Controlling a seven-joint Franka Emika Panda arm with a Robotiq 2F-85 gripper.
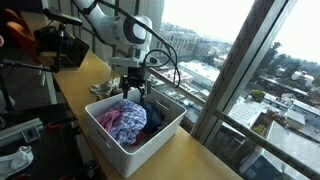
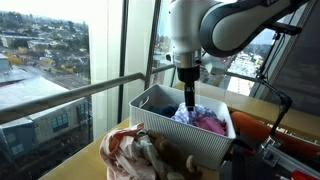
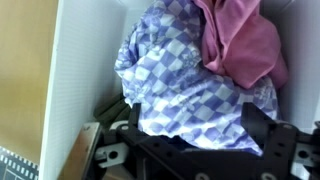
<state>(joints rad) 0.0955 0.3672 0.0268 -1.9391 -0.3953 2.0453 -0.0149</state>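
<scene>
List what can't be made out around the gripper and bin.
Black gripper fingertips: sunk among clothes in both exterior views, blurred in wrist view, though open.
White plastic bin floor: covered by purple-and-white checked cloth and pink cloth.
Pink and brown fabric heap: blurred, cut by exterior view's bottom edge.

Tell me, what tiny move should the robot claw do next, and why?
Probably lift away, still open, towards the clothes heap outside the bin: the gripper hangs low inside the white bin, right over the purple checked cloth, beside the pink garment. It grips nothing now.
</scene>
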